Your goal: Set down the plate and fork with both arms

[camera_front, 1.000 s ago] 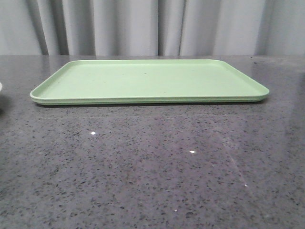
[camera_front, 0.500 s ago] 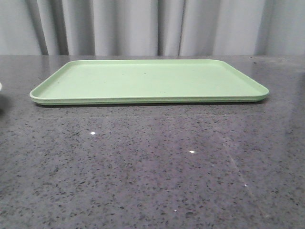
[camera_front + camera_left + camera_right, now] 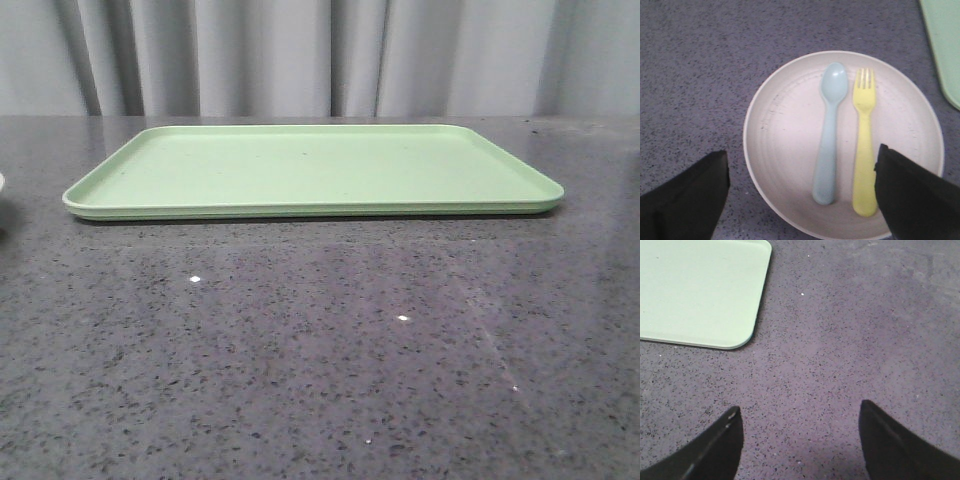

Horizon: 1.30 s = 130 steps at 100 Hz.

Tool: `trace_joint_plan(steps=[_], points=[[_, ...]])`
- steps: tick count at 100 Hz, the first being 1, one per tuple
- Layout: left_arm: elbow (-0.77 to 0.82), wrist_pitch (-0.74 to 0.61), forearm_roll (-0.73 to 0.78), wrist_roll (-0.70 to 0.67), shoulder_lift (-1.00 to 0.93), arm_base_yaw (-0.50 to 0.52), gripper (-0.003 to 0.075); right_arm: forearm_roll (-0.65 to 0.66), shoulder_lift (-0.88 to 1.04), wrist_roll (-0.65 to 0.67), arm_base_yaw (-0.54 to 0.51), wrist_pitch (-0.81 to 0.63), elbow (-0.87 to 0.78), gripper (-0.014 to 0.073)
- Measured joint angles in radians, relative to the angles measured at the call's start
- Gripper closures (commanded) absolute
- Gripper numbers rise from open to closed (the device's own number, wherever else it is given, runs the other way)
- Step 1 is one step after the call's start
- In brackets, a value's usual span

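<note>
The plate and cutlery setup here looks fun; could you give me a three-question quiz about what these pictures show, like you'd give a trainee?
1. True or false: the fork lies on the green tray.
2. Which utensil lies beside the fork on the plate? A) a knife B) a pale blue spoon C) chopsticks
3. Fill in: the left gripper and right gripper are both ____, holding nothing.

Key:
1. False; it lies on the plate, and the tray is bare.
2. B
3. open
</note>
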<state>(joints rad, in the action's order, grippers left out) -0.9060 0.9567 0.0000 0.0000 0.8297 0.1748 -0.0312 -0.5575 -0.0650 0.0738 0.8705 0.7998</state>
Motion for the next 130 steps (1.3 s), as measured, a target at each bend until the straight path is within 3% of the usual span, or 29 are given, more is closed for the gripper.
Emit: trace_joint_plan(steps=[41,130], points=[[0.000,-0.077,-0.116,0.143,0.248,0.178,0.0153,0.000,0.000,0.000,0.000,0.000,0.000,0.0095],[0.000,-0.179,-0.126,0.187,0.545,0.191,0.0153,0.000,0.000,0.000,0.000,0.000,0.000,0.0095]])
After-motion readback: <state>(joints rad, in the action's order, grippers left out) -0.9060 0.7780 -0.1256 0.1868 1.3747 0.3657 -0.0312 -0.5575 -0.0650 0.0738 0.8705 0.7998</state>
